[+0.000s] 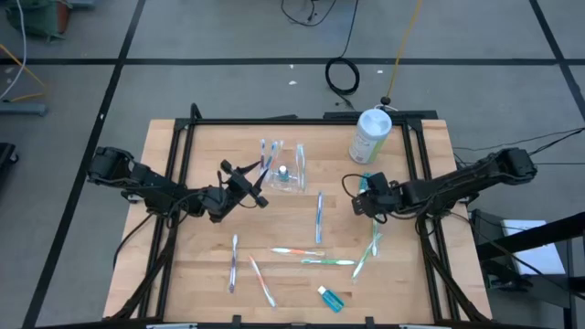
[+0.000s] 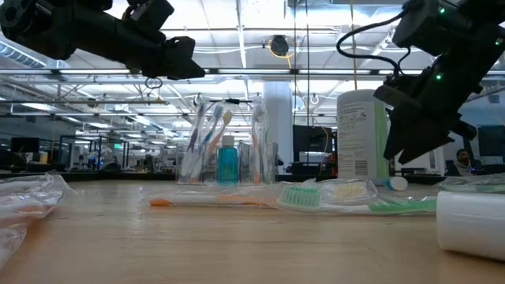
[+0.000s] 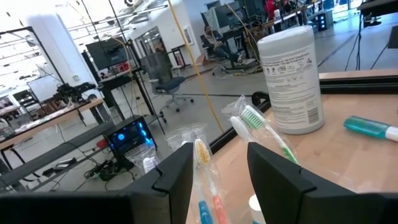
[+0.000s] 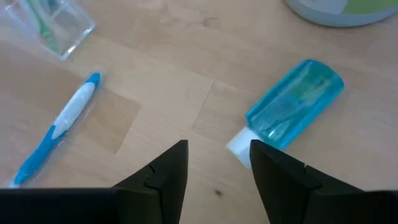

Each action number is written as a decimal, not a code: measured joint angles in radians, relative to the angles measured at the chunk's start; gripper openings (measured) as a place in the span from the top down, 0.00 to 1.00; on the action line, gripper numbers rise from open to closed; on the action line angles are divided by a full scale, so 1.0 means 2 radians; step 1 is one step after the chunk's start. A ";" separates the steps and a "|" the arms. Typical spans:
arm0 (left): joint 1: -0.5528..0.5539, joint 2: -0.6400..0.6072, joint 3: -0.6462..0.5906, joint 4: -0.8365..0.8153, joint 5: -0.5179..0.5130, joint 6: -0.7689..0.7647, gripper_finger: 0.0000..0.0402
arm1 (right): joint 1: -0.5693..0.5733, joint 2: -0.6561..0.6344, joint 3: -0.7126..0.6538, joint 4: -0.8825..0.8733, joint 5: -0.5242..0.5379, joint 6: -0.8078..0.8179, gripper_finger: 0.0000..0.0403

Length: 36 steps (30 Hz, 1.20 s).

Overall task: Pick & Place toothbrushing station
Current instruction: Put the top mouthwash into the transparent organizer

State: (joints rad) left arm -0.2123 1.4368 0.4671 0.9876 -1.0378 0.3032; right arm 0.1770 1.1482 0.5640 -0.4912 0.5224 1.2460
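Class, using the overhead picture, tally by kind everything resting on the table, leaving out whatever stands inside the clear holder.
Loose toothbrushes: 7
Small blue bottles lying flat: 2
White-and-green canister: 1
Clear toothbrushing station: 1
Total: 11

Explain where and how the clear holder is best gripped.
Probably by its rim, from above. The holder stands upright on the table, so its thin open-topped walls suit jaws closing over one edge. Brushes stick up inside, so choose a wall clear of them. The left gripper is beside it, jaws open.
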 joint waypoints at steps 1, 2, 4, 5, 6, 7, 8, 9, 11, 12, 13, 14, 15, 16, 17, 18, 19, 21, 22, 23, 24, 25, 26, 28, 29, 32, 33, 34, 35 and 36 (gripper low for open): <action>0.000 0.000 0.000 -0.001 0.000 -0.001 0.61 | -0.002 0.001 0.000 0.000 0.000 0.000 0.59; 0.000 0.000 0.000 -0.002 0.000 -0.001 0.61 | -0.004 0.004 0.000 0.000 -0.001 0.000 0.59; 0.000 0.000 0.000 -0.004 0.000 -0.002 0.61 | -0.004 0.010 0.000 0.001 -0.001 0.007 0.59; 0.000 0.000 0.000 -0.007 0.000 -0.002 0.61 | -0.004 0.014 0.000 0.001 -0.001 0.014 0.59; 0.000 0.000 0.000 -0.010 0.000 -0.005 0.61 | -0.005 0.018 0.000 0.001 -0.002 0.019 0.59; 0.000 0.000 0.000 -0.014 0.000 -0.008 0.61 | -0.005 0.021 0.000 0.000 -0.003 0.026 0.59; 0.000 0.000 0.000 -0.016 0.000 -0.009 0.61 | -0.005 0.025 0.000 0.000 -0.008 0.032 0.59; 0.000 0.000 0.000 -0.016 0.000 -0.009 0.61 | -0.006 0.030 0.000 0.000 -0.013 0.036 0.59; 0.001 0.000 0.000 -0.017 0.000 -0.009 0.61 | -0.006 0.040 0.000 0.000 -0.014 0.038 0.59; 0.001 0.000 0.000 -0.018 0.000 -0.010 0.61 | -0.007 0.045 0.000 0.000 -0.013 0.039 0.59; 0.001 0.000 0.000 -0.018 0.000 -0.010 0.61 | -0.009 0.049 0.000 0.000 -0.013 0.041 0.59; 0.001 0.000 0.000 -0.018 0.000 -0.010 0.61 | -0.012 0.053 0.000 0.001 -0.013 0.044 0.59; 0.001 0.000 0.000 -0.018 0.000 -0.010 0.61 | -0.016 0.057 0.000 0.003 -0.012 0.048 0.59; 0.001 0.000 0.000 -0.019 0.000 -0.011 0.61 | -0.019 0.060 0.000 0.003 -0.013 0.050 0.59; 0.001 0.000 0.000 -0.020 0.000 -0.011 0.61 | -0.023 0.063 0.000 0.003 -0.013 0.050 0.59; 0.001 0.000 0.000 -0.020 0.000 -0.011 0.61 | -0.026 0.065 0.000 0.003 -0.013 0.050 0.59; 0.001 0.000 0.000 -0.021 0.000 -0.011 0.61 | -0.029 0.067 0.000 0.002 -0.013 0.052 0.59; 0.001 0.000 0.000 -0.021 0.000 -0.011 0.61 | -0.035 0.073 0.000 0.002 -0.013 0.052 0.59; 0.001 0.000 0.000 -0.021 0.000 -0.010 0.61 | -0.037 0.075 0.000 0.001 -0.013 0.052 0.59; 0.001 0.000 0.000 -0.021 0.000 -0.010 0.61 | -0.040 0.079 0.000 0.001 -0.014 0.052 0.59; 0.001 0.000 0.000 -0.021 0.000 -0.010 0.61 | -0.043 0.082 0.000 0.001 -0.016 0.052 0.59; 0.001 0.000 0.000 -0.021 0.000 -0.010 0.61 | -0.045 0.085 0.000 0.001 -0.017 0.052 0.59; 0.001 0.000 0.000 -0.021 0.000 -0.010 0.61 | -0.046 0.088 0.000 0.004 -0.017 0.053 0.59; 0.001 0.000 0.000 -0.021 0.000 -0.010 0.61 | -0.050 0.091 0.000 0.013 -0.016 0.060 0.59; 0.001 0.000 0.000 -0.021 0.000 -0.010 0.61 | -0.050 0.091 0.000 0.018 -0.016 0.060 0.59; 0.003 0.000 0.000 -0.021 0.000 -0.010 0.61 | -0.049 0.084 0.000 0.027 -0.027 0.052 0.59; 0.003 0.000 0.000 -0.021 0.000 -0.010 0.61 | -0.048 0.080 0.000 0.028 -0.028 0.056 0.59; 0.005 0.000 0.000 -0.021 0.000 -0.010 0.61 | -0.049 0.076 0.000 0.028 -0.027 0.062 0.59; 0.006 0.000 0.000 -0.022 0.000 -0.010 0.61 | -0.049 0.072 0.000 0.027 -0.027 0.065 0.59; 0.008 0.000 0.000 -0.022 0.000 -0.010 0.61 | -0.050 0.068 0.000 0.026 -0.028 0.066 0.59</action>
State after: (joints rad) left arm -0.1970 1.4372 0.4671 0.9440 -1.0374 0.2825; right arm 0.0774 1.2842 0.5648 -0.4383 0.4667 1.3775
